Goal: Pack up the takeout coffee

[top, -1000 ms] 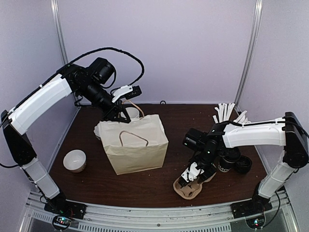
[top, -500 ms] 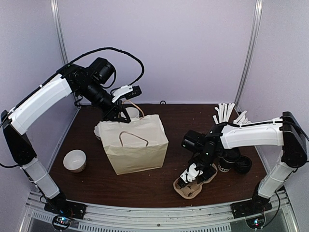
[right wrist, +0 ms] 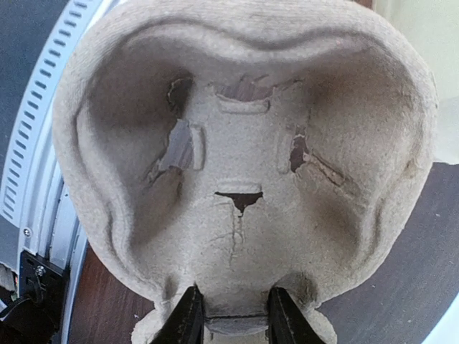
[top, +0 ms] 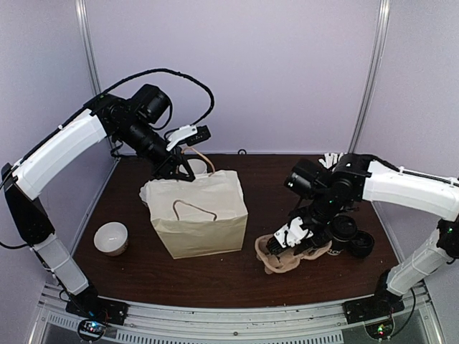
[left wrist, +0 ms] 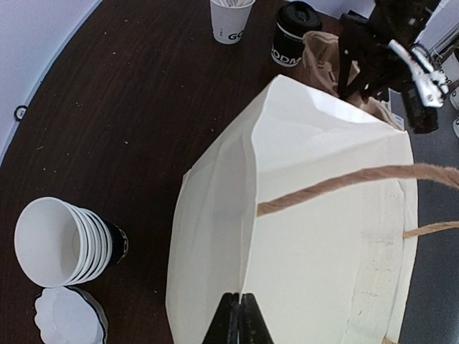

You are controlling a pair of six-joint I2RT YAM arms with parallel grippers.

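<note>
Beside the bag (top: 204, 218) the left end effector (left wrist: 237, 315) pinches, the right end effector (right wrist: 231, 312) grips a carrier (right wrist: 244, 143).

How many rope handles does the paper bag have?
2: one handle stands up from the bag's near rim; the other stands at its back rim, beside the left hand.

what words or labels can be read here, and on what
"GOOD", cut off after that: takeout coffee, white on black.
"GO", rest turned away: white cup with sticks.
stack of cups: white mark on the black one, too small to read.
paper bag, pulp tray: no print.
</note>
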